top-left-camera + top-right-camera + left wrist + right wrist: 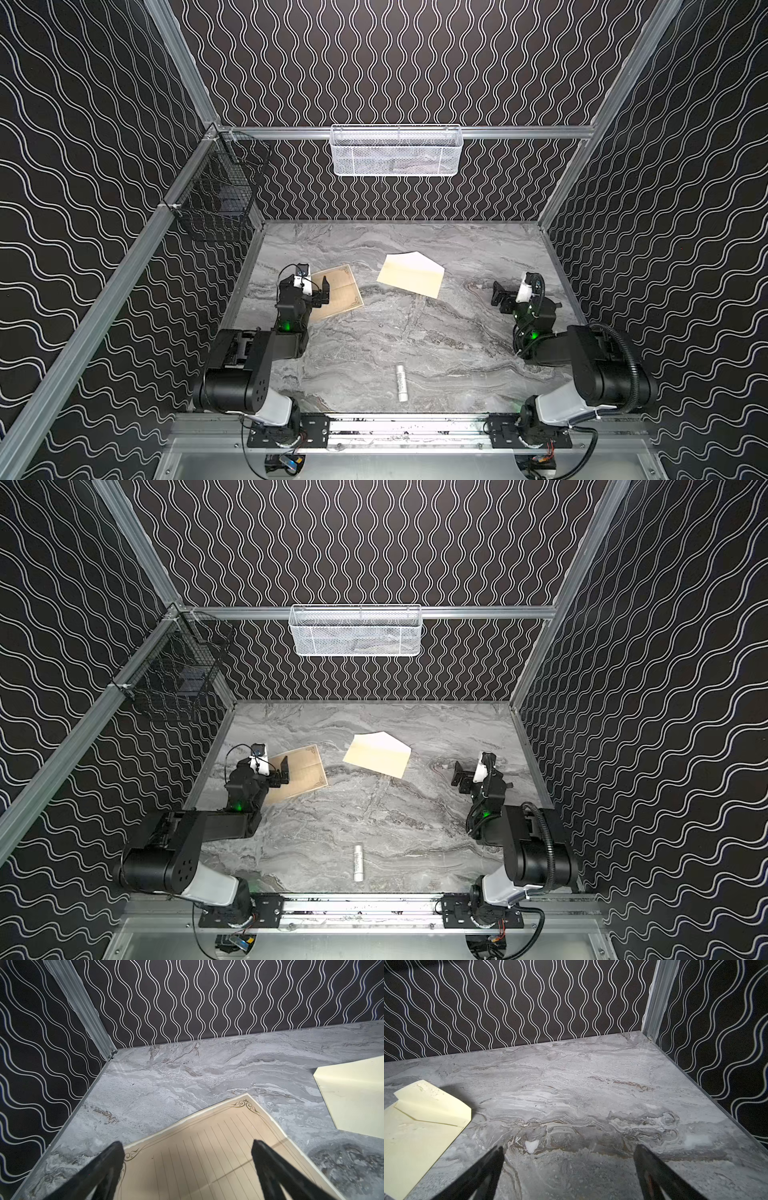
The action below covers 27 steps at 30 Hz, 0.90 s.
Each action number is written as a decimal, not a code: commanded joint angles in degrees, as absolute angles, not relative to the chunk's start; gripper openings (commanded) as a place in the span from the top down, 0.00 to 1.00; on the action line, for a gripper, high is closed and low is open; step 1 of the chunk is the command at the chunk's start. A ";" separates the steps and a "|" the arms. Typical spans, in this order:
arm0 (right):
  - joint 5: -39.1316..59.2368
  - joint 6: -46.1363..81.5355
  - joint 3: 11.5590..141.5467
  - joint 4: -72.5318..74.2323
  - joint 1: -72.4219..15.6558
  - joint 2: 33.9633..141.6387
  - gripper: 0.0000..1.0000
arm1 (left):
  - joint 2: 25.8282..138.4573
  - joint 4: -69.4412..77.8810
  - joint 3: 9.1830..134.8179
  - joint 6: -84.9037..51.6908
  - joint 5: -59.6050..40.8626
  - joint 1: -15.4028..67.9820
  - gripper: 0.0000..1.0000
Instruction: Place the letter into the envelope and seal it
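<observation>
Hovering over the letter (341,286) at the worktop's (415,345) nine o'clock, the left tool (187,1144) stood spread, pinching nothing. The right tool (569,1148) hung spread and empty at three o'clock. The envelope (411,274) lay flap-open toward twelve, apart from the letter. This looked like the pick-up step; the next move called for catching the flat letter's edge.

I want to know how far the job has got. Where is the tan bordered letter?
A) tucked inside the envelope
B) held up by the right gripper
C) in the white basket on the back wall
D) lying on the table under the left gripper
D: the letter lies on the table beneath the open left gripper, apart from the envelope.
</observation>
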<state>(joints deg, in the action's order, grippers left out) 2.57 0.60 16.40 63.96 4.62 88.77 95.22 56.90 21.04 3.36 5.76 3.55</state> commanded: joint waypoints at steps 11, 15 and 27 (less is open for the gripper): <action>2.97 0.62 15.64 66.47 4.83 88.41 0.00 | 95.32 58.97 21.18 2.90 6.62 3.51 0.01; 2.98 0.53 15.58 66.61 4.83 88.36 0.00 | 95.19 58.97 21.10 2.90 6.59 3.52 0.01; 2.92 0.10 15.56 66.61 4.83 88.42 0.00 | 95.14 59.21 21.11 3.34 7.65 3.91 0.01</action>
<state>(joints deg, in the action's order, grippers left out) 2.85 0.60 15.40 64.47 4.86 88.58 95.22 56.97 20.99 3.20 7.11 3.77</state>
